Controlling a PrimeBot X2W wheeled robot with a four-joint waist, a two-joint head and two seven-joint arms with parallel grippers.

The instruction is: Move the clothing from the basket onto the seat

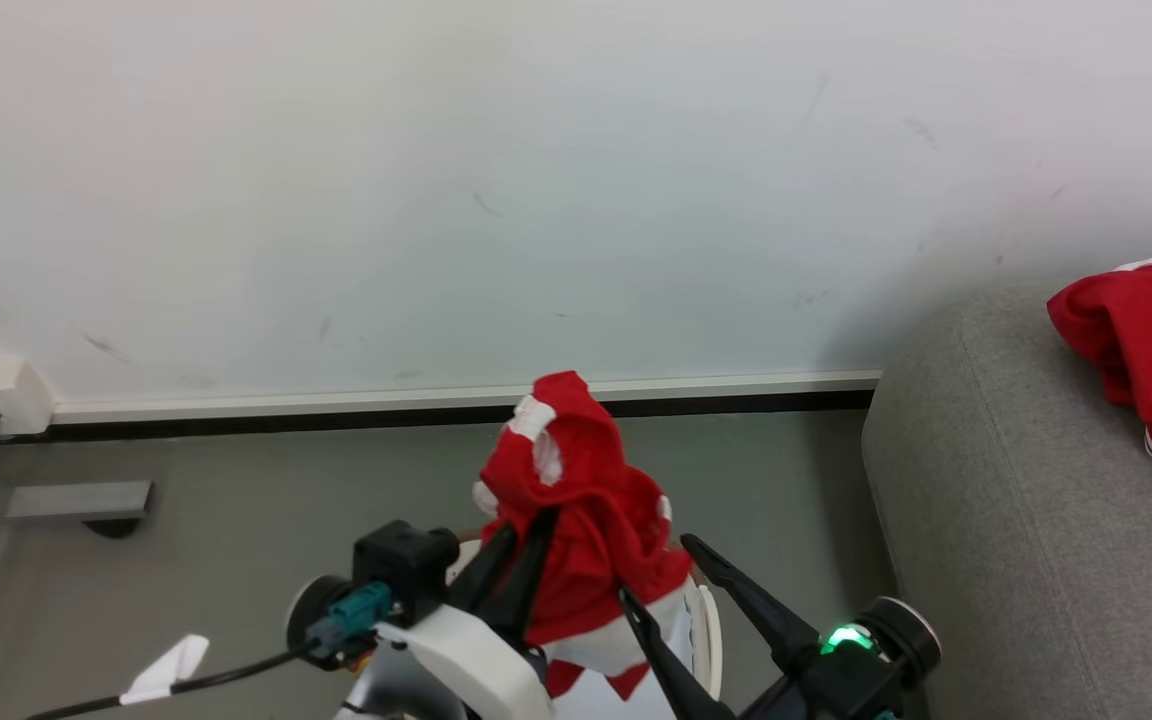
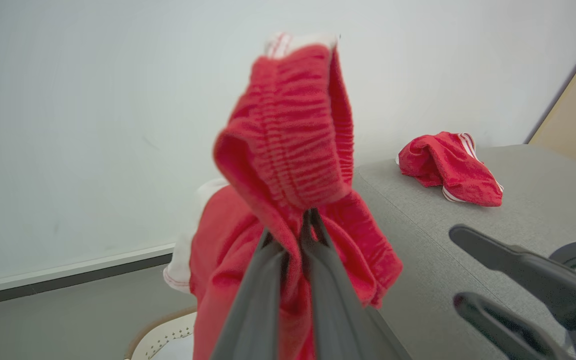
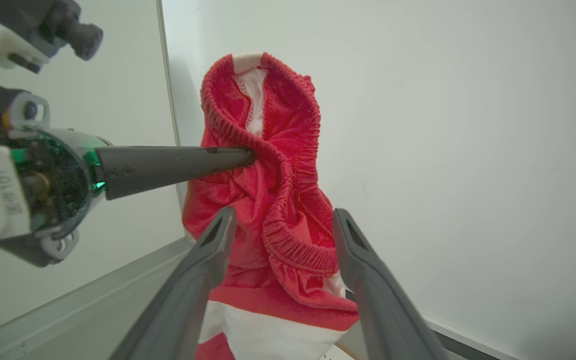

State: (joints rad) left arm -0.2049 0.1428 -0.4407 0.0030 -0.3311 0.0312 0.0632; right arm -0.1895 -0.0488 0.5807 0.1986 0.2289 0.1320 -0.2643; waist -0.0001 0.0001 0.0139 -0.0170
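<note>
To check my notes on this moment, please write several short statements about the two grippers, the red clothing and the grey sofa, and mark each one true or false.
1. The left gripper is shut on a bright red soft garment with an elastic waistband. True.
2. The right gripper is also clamped on that garment. False: its jaws stand wide open beside the cloth.
3. A second red garment with white stripes lies on the light grey fabric sofa. True.
4. The held garment lies flat inside the cream-white perforated plastic basket. False: it hangs bunched from the left gripper, raised in front of the white wall.
</note>
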